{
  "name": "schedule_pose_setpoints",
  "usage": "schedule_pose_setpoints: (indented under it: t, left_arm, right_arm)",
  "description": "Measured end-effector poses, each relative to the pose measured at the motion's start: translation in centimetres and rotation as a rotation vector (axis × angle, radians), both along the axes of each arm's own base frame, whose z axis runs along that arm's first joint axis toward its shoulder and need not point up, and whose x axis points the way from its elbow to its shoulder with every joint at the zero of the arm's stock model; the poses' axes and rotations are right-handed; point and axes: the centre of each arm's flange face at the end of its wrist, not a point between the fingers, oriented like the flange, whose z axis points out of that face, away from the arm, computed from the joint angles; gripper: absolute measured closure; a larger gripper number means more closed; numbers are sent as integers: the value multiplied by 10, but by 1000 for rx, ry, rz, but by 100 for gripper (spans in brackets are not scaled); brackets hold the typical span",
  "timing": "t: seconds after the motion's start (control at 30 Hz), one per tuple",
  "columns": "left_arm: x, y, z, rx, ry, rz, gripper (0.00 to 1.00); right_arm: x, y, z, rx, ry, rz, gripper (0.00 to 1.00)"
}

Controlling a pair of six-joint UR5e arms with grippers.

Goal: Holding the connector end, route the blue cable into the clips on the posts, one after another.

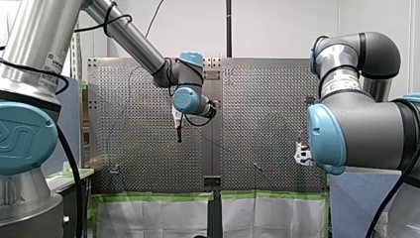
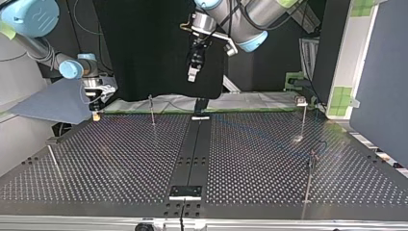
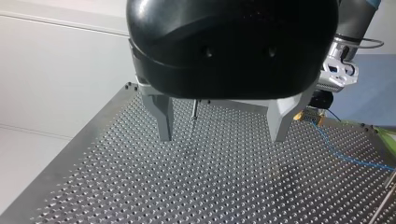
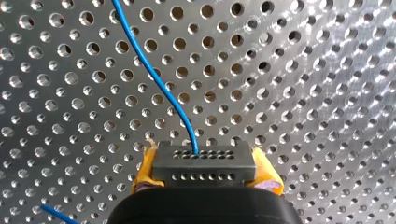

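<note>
Right gripper (image 4: pixel 205 171), yellow pads (image 4: pixel 267 171) clamped on black rectangular connector (image 4: pixel 204 163) — long axis crosswise, thin blue cable (image 4: pixel 159 81) exiting ahead.

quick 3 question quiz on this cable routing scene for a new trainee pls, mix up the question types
1. True or false: my left end effector is open and holds nothing.
2. What is my right end effector shut on? A) a post B) the connector C) nothing
3. Fill in: the cable leaving the connector is ____ in colour.
Key: 1 true; 2 B; 3 blue.
</note>
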Motion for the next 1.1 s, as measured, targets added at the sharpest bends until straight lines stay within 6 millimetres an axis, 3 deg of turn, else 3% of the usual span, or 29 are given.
schedule_pose_setpoints:
  t: [0.23, 0.67, 1.1]
  left_arm:
    - [-21, 22, 6, -4, 4, 0, 0]
    - [-57, 58, 10, -8, 4, 3, 0]
    - [-56, 63, 11, -26, -1, 13, 0]
  right_arm:
    - [2, 12, 26, 18, 40, -11, 100]
    - [16, 13, 92, -38, 128, -79, 100]
    - [34, 17, 101, -47, 160, -150, 100]
